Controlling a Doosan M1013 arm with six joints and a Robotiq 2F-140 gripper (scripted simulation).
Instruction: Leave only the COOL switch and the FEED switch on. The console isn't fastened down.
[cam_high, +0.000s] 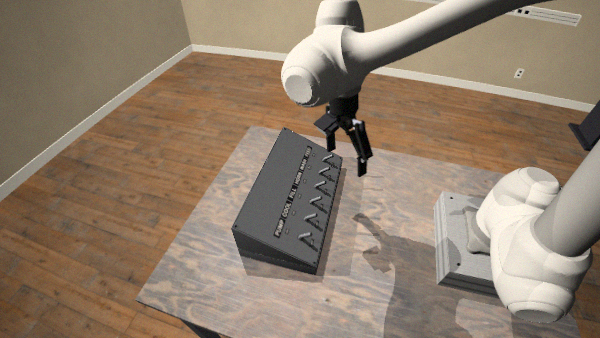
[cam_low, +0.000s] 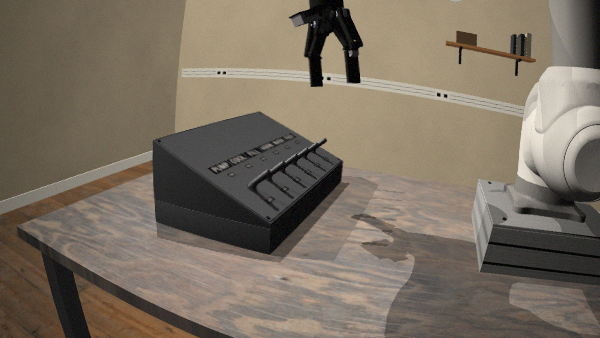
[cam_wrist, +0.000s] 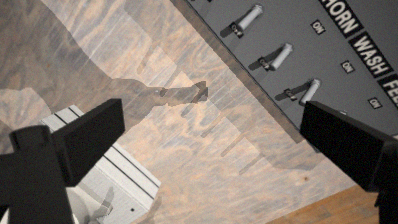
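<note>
Gripper (cam_low: 332, 79), jaws apart and empty, is hovering above the console's (cam_low: 200, 150) FEED end; all six levers appearing untouched, so switching seemingly not yet begun.

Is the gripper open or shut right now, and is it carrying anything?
Open and empty. The gripper hangs above the console, its fingers spread wide in the wrist view with only table between them.

Beige walls (cam_high: 75, 60), plank floor (cam_high: 150, 125), wooden table (cam_low: 250, 290), wall shelf (cam_low: 487, 51).
</note>
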